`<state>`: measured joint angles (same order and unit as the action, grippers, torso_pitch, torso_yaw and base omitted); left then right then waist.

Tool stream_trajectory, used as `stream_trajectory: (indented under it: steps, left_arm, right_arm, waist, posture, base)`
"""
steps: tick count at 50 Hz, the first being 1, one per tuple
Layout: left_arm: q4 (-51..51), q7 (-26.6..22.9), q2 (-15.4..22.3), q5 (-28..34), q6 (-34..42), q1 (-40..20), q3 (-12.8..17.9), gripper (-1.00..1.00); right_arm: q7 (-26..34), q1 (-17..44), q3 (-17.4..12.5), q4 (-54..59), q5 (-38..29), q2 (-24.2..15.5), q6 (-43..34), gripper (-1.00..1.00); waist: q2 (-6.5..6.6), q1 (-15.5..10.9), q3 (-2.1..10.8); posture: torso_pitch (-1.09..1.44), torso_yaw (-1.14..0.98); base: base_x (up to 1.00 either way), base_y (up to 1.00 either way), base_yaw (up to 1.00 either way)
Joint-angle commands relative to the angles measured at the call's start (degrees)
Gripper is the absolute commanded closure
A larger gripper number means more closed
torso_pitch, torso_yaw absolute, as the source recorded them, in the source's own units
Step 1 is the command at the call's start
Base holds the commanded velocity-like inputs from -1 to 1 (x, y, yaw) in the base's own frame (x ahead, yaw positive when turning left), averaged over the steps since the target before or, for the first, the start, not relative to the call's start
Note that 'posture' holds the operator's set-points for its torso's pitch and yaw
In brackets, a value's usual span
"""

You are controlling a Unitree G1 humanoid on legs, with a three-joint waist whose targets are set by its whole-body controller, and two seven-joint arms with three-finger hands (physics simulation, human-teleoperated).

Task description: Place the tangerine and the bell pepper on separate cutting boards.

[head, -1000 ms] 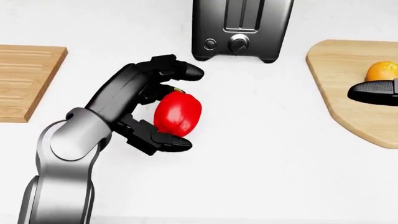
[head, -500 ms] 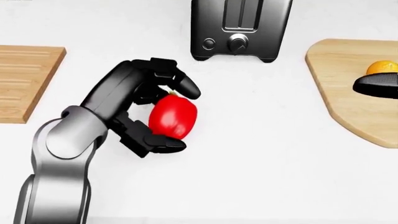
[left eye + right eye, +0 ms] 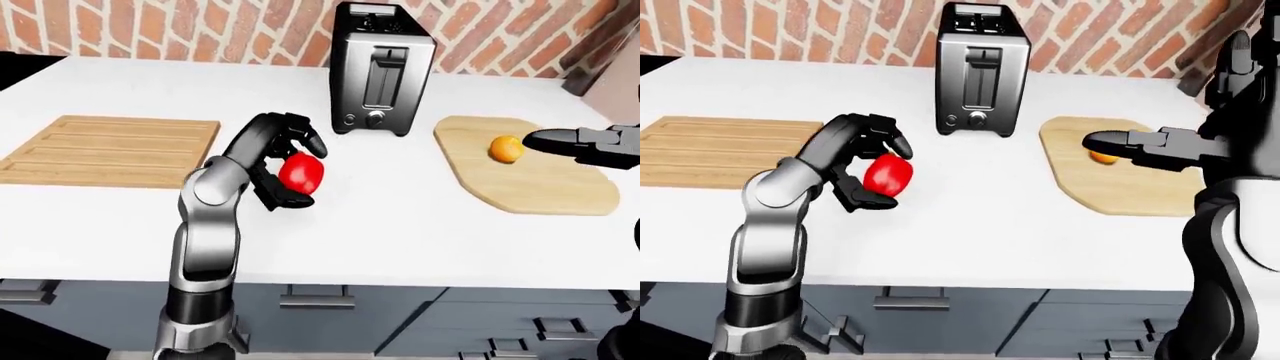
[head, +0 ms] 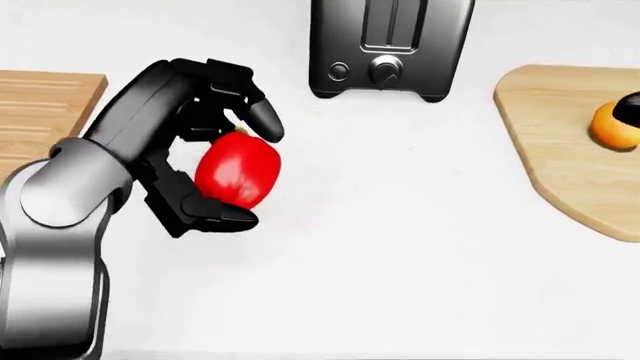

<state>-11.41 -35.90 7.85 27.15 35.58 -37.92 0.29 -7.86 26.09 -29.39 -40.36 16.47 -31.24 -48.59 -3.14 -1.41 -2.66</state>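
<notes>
On the white counter (image 3: pixel 400 202), left of centre, the left hand (image 4: pixel 200 142) grips the red bell pepper (image 4: pixel 237 171): fingers curl over its top, thumb (image 4: pixel 215 216) hooks under it. Hand closed round it. In the left-eye view the pepper looks raised off the counter, though contact is hard to judge. It sits between the rectangular cutting board (image 3: pixel 110 150) at far left and the toaster (image 3: pixel 382 69), nearer the toaster, not over the board.

The tangerine (image 3: pixel 506 148) rests on the rounded cutting board (image 3: pixel 540 180) at right, near that board's far edge. The right hand (image 3: pixel 1140 144) hangs level over this board, fingers stretched out straight, spread open, holding nothing; its fingertips reach just past the tangerine in the right-eye view and cover part of it. Cannot tell whether they touch the fruit.

Toaster stands upright at the far middle, brick wall (image 3: pixel 200 30) behind. Grey drawers (image 3: pixel 320 322) below the counter edge.
</notes>
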Motion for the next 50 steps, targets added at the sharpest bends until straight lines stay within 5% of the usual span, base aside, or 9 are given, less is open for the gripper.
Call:
stream_trajectory:
  steps: [1, 15, 31, 50]
  left_arm:
    - [-2.28, 0.6, 0.62, -0.28, -0.79, -2.48, 0.77, 1.0]
    - [3.85, 3.69, 10.32, -4.09, 0.06, -11.89, 6.82, 1.0]
    - [11.97, 8.36, 21.33, -9.07, -2.45, -14.42, 12.32, 1.0]
    - [30.56, 15.78, 28.21, -14.13, -12.49, -17.29, 13.98, 1.0]
  right_arm:
    - [-0.3, 1.25, -0.63, -0.98, -0.48, -0.84, 1.69, -1.0]
    - [-0.41, -0.31, 0.03, -1.06, -1.5, 1.93, 3.14, -1.0]
    - [-2.15, -1.54, 0.33, 0.9, -2.06, 2.94, 5.13, -1.0]
    - [-1.5, -1.87, 1.66, 1.77, -3.77, 4.48, 6.35, -1.0]
  waist:
    - [-0.15, -0.01, 1.4]
    - [0.32, 0.15, 1.33]
    - [1.25, 0.46, 1.38]
    - [1.74, 0.56, 1.69]
  posture:
    - [0.0, 0.0]
    - [0.0, 0.0]
    - [0.0, 0.0]
    - [0.0, 0.0]
  base:
    - [0.0, 0.0, 0.0]
    - [0.0, 0.0, 0.0]
    - [0.0, 0.0, 0.0]
    - [0.0, 0.0, 0.0]
